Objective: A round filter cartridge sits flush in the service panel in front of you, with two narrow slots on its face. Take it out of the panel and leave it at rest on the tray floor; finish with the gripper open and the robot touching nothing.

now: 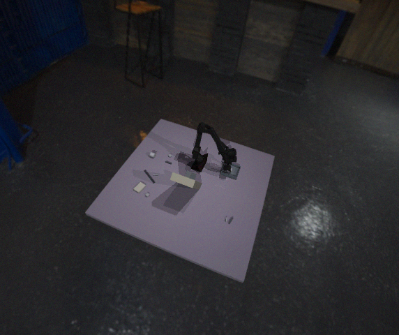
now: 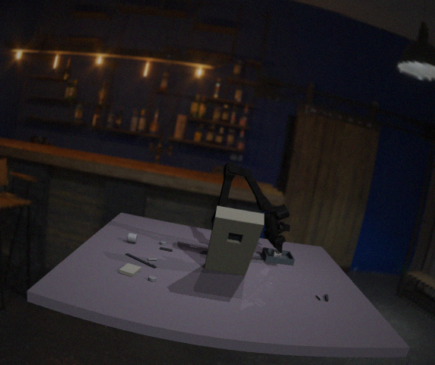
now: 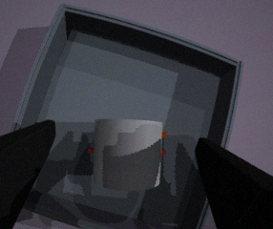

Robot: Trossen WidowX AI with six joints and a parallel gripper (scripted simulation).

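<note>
The pale round cartridge (image 3: 128, 155) (image 2: 277, 254) lies on its side inside the grey tray (image 3: 113, 81) (image 2: 284, 260) (image 1: 235, 172), near one end. Small red and orange bits show at its sides; its slotted face is hidden. My gripper (image 3: 128, 136) (image 2: 280, 250) (image 1: 225, 169) is open and low over the tray, one finger on each side of the cartridge, with a gap on both sides in the wrist view. The beige service panel (image 2: 225, 255) (image 1: 182, 179) stands upright beside the tray; a dark rectangular opening shows on the side towards the exterior camera.
Away from the tray, beyond the panel, lie a white cylinder (image 1: 152, 154) (image 2: 131, 238), a dark rod (image 1: 149, 176) (image 2: 141, 260), a pale flat block (image 1: 139, 187) (image 2: 130, 269) and several small parts. Two small dark pieces (image 2: 325, 297) lie towards the right edge. The tray walls surround the fingertips.
</note>
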